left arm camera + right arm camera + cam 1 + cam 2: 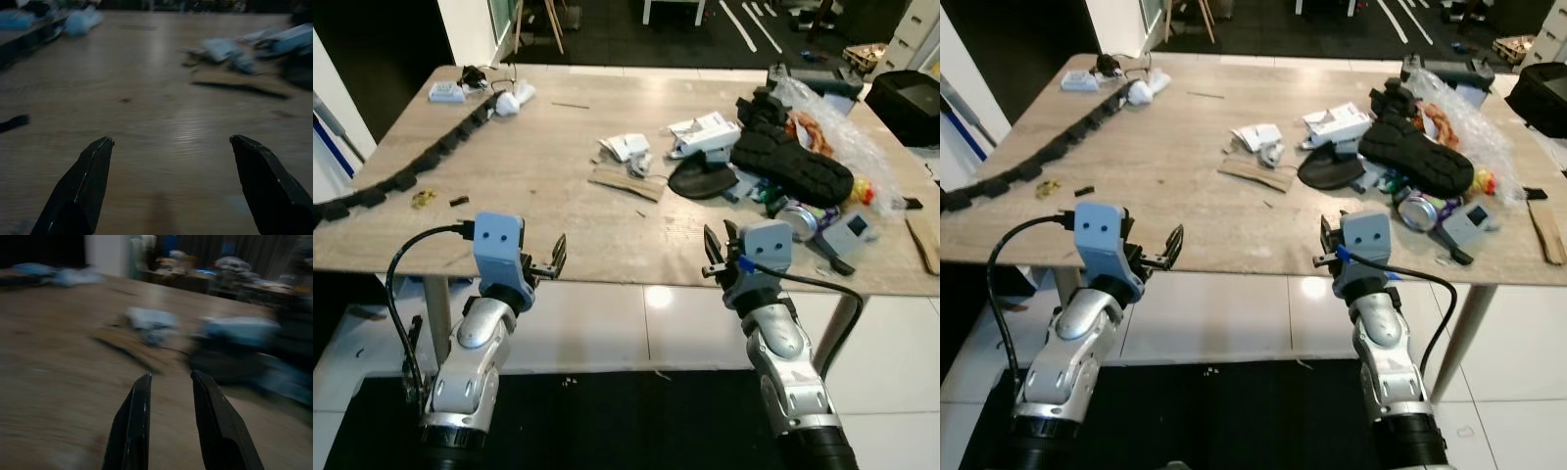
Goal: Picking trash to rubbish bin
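The left gripper (551, 259) hangs at the near edge of the table (538, 166) with its two black fingers (83, 186) spread wide and holding nothing; just bare wood lies ahead of it. The right gripper (717, 257) sits at the same edge further along, its fingers (134, 426) drawn close with a narrow gap between them, also empty. From there the trash starts: a flat strip of cardboard (625, 183) lies mid-table, and just behind it a crumpled scrap of white paper (626, 147). To the right of those sit a white carton (705, 134), a dark floppy disc-like piece (702, 182), and a black shoe (793, 162) resting on a heap that includes crinkled clear plastic (837, 122) and a drinks can (796, 217). A black segmented cable chain (421, 162) runs along the left side, well apart from the litter. The paper and cardboard look light and easy to crush, so I would expect a pinch at the paper's bunched middle or across the cardboard's short edge to hold. The can looks smooth and prone to roll; gripping across its body seems safest. I cannot make out a rubbish bin.
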You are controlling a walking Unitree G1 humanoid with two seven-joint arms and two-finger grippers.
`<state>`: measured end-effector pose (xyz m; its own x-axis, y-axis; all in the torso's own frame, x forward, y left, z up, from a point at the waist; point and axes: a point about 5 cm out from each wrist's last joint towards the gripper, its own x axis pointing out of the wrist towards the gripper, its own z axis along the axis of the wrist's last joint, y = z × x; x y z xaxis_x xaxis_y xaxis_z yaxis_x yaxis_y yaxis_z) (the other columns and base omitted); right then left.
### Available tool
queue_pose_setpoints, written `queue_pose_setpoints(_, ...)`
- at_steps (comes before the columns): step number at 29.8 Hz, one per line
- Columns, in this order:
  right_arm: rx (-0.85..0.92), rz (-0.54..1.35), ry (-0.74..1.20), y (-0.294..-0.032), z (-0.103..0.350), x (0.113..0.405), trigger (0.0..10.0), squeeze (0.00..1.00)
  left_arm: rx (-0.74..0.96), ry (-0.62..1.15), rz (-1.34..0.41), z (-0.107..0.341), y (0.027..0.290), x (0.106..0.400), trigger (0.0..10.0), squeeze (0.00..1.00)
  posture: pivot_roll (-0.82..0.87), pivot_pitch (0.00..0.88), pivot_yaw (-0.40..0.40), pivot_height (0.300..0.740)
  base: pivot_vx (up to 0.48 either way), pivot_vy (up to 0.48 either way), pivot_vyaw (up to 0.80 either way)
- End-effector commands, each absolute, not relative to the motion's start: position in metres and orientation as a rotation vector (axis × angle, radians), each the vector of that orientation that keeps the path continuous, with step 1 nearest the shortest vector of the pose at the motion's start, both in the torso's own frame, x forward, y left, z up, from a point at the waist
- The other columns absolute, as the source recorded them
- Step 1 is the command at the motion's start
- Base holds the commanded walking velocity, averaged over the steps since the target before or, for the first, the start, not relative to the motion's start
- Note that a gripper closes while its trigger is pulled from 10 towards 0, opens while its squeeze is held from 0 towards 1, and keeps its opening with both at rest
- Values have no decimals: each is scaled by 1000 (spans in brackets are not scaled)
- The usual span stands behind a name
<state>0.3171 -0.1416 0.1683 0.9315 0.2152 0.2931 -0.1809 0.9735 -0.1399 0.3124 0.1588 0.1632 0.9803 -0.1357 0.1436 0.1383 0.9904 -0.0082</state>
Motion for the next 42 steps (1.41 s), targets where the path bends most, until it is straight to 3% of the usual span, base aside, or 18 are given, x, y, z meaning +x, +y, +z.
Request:
queue_pose_setpoints(1, -115, 219, -285, -141, 163, 317, 10000, 0, -20, -124, -130, 160, 162, 312, 10000, 0, 27, 164, -2, 740, 341, 0, 0)
queue_pose_setpoints(42, -141, 246, -248, -151, 159, 316, 10000, 0, 2, -114, -185, 158, 152, 313, 10000, 0, 19, 130, -3, 740, 321, 0, 11)
